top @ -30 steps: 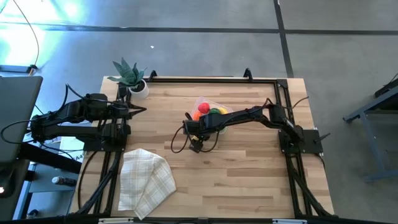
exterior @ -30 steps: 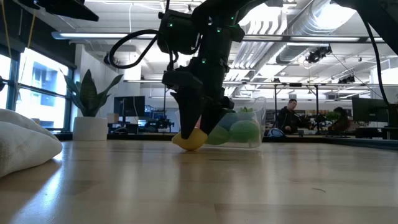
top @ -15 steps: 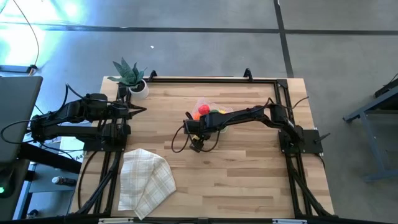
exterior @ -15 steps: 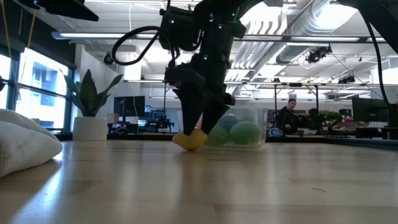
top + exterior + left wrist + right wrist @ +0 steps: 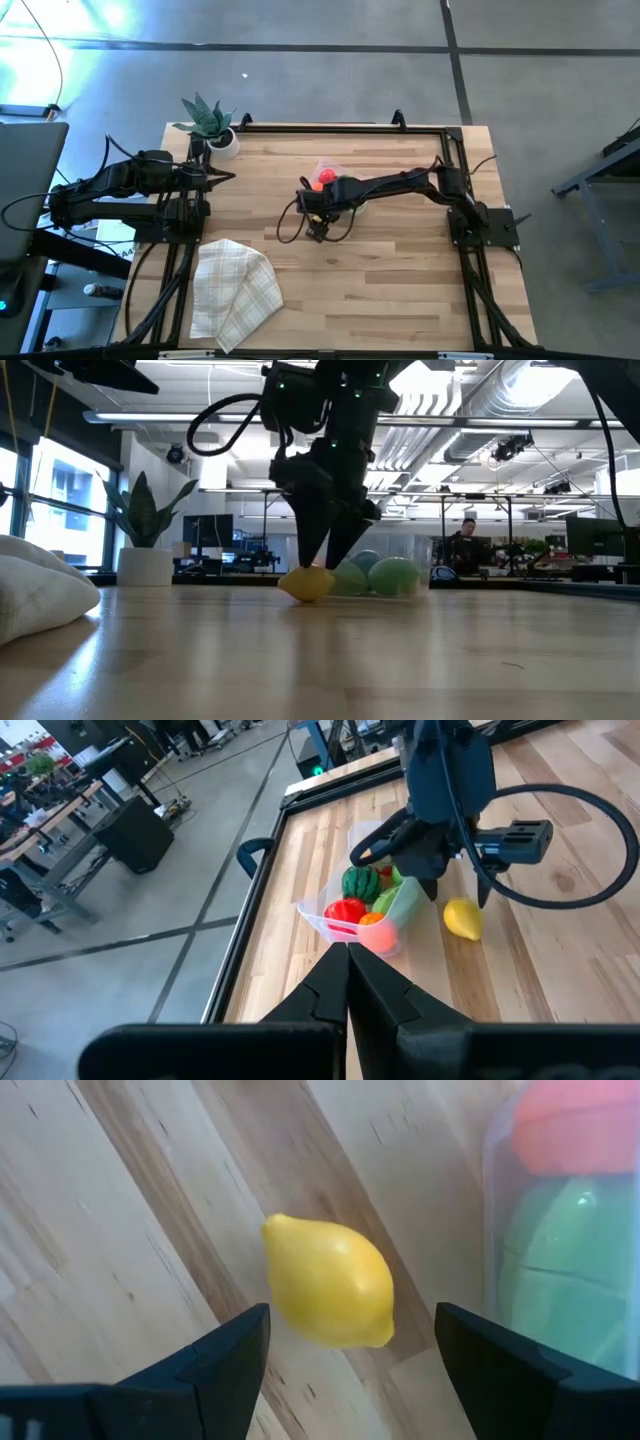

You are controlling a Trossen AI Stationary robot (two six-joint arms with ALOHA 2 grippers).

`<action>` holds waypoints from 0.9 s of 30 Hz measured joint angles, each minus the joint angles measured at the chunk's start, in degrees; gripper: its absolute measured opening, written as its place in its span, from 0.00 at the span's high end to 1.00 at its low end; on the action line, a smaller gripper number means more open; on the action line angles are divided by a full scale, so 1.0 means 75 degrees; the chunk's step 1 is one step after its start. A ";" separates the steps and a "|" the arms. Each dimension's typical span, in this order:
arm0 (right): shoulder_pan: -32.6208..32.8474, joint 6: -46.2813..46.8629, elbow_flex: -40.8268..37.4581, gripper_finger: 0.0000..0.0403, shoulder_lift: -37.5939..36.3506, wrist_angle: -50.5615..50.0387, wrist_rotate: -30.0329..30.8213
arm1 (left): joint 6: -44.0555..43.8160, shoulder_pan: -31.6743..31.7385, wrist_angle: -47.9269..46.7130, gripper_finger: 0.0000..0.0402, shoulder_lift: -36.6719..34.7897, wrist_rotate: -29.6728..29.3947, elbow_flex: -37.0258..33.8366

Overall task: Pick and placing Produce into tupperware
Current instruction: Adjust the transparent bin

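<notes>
A yellow lemon (image 5: pixel 330 1280) lies on its side on the wooden table, close beside the clear tupperware (image 5: pixel 495 1230). My right gripper (image 5: pixel 350 1320) hangs open over it and points down. One finger stands on either side of the lemon with a gap to each. In the low view the fingertips (image 5: pixel 320 563) end at about the height of the lemon's top (image 5: pixel 307 582). The tupperware (image 5: pixel 320 920) holds red, orange and green produce (image 5: pixel 362 885). My left gripper (image 5: pixel 348 955) waits shut at the table's left edge (image 5: pixel 222 177).
A potted green plant (image 5: pixel 208 122) stands at the far left corner. A checked folded cloth (image 5: pixel 235 290) lies near the front left. A black rail (image 5: pixel 340 127) frames the table. A person (image 5: pixel 465 545) sits in the room beyond the table.
My right gripper has risen a little: its fingers reached down to about the lemon's mid-height, and now their ends stand near the lemon's top. It has stayed open. The lemon has kept its place on the table.
</notes>
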 joint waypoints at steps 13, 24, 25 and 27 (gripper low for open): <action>0.0448 0.0947 0.0003 0.32 -0.0451 -0.0425 0.0539 | 0.0001 0.0000 -0.0002 1.00 0.0000 0.0000 0.0001; 0.1822 0.3140 0.0003 0.32 -0.0457 -0.1710 0.1837 | -0.0001 0.0000 0.0001 1.00 -0.0003 -0.0001 0.0001; 0.1879 0.3352 0.0003 0.32 -0.0457 -0.1907 0.1991 | 0.0001 0.0000 0.0001 1.00 0.0000 0.0000 0.0002; 0.1936 0.3686 0.0003 0.32 -0.0457 -0.2160 0.2245 | 0.0001 0.0002 0.0001 1.00 0.0000 0.0000 0.0003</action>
